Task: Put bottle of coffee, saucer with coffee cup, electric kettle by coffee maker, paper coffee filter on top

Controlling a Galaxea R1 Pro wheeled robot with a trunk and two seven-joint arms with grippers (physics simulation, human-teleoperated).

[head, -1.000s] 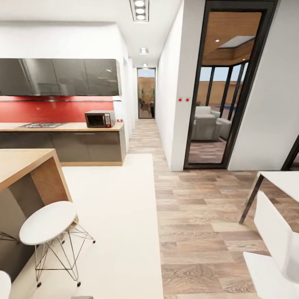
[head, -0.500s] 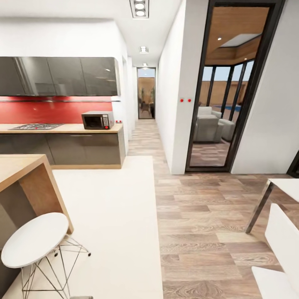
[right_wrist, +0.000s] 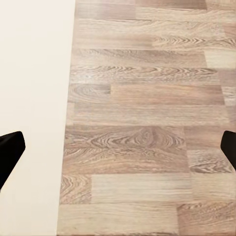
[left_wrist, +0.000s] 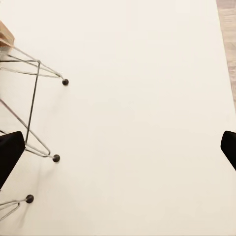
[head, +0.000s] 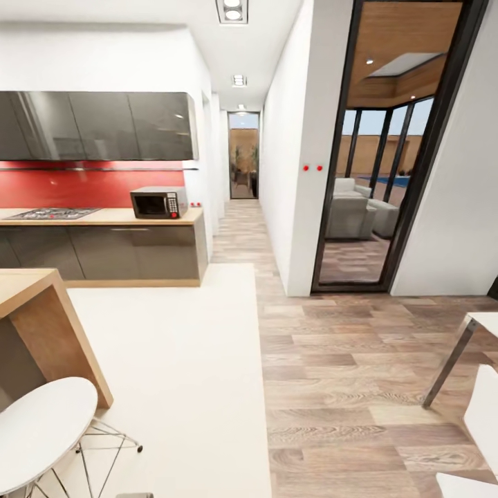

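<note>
Transit toward the countertop (head: 104,216), nothing in hand.
We see it ahead at left; microwave (head: 158,203) at its right end, hob (head: 52,214) further left, none of the coffee things visible. Island (head: 41,318) and stool (head: 41,425) sit close on our left, so cutting the turn could clip them. Left gripper (left_wrist: 118,150) and right gripper (right_wrist: 118,147) both point floorward, fingers spread wide, empty.

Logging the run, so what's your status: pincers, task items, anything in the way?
Left pincer open over white floor. Right pincer open over wood floor. Kitchen countertop ahead left, carrying microwave. Stool close on the left.
</note>
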